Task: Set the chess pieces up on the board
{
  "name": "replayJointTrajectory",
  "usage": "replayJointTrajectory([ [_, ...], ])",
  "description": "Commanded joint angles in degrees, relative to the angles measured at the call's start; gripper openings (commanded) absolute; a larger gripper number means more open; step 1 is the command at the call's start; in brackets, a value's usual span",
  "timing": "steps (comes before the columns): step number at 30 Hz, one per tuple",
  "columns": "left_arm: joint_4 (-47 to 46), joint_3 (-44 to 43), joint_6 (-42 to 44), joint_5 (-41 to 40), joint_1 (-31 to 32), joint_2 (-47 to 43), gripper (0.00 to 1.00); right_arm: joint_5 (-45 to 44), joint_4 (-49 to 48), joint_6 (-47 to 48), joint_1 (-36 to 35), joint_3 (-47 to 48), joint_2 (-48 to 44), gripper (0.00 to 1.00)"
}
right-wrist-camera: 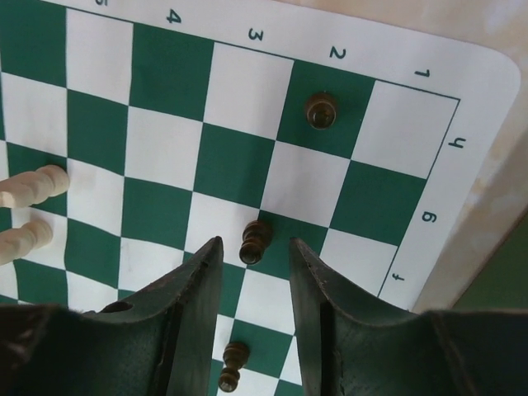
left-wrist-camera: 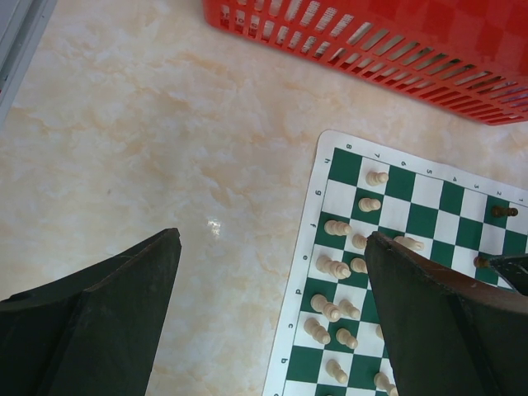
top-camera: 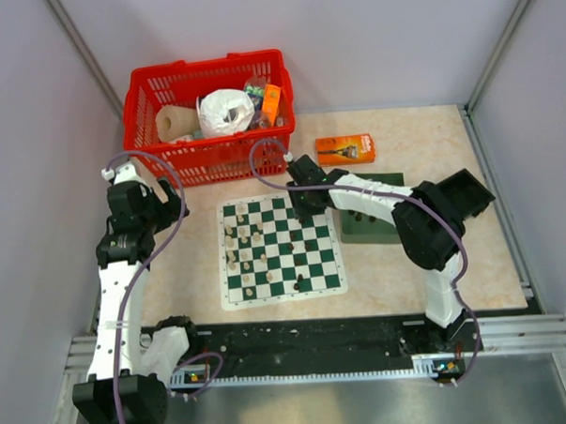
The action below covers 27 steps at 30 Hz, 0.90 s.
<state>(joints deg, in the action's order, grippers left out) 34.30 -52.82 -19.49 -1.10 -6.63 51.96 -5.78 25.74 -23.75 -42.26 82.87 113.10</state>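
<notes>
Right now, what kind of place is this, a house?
Probably a robot lab booth, not a house: plain walls box in a small table, two robot arms are bolted to a metal rail, and a chess board is laid out.

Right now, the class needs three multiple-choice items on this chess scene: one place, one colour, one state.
1. The red basket stands: A) beyond the far edge of the board; B) on the board; C) beside the arm bases.
2. The chess piece at the right tool is: A) cream; B) dark; C) red.
3. The left tool is: A) shut on a pawn; B) gripping the basket; C) wide open, empty.
1 A, it sits behind the board; 2 B, it looks dark brown; 3 C, bare table shows in its gap.
</notes>
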Motion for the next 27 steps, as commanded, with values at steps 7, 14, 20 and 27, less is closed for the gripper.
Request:
replayJointTrajectory([
  [7,-2.22,0.17,-0.38,0.05,-0.05,-0.9,0.99,-0.46,-0.69,-0.16,-0.37,2.82,2.74,0.33],
  [14,-2.22,0.17,-0.29,0.14,-0.05,-0.99,0.99,-1.07,-0.42,0.11,-0.37,3.79,2.57,0.2],
  [20,-2.22,0.17,-0.38,0.14,-0.05,-0.9,0.99,-4.14,-0.25,0.81,-0.37,4.4,1.86,0.17],
  [27,-2.22,0.17,-0.29,0.05,-0.05,-0.9,0.99,-7.75,0.1,1.51,-0.28,6.51,3.26,0.17],
])
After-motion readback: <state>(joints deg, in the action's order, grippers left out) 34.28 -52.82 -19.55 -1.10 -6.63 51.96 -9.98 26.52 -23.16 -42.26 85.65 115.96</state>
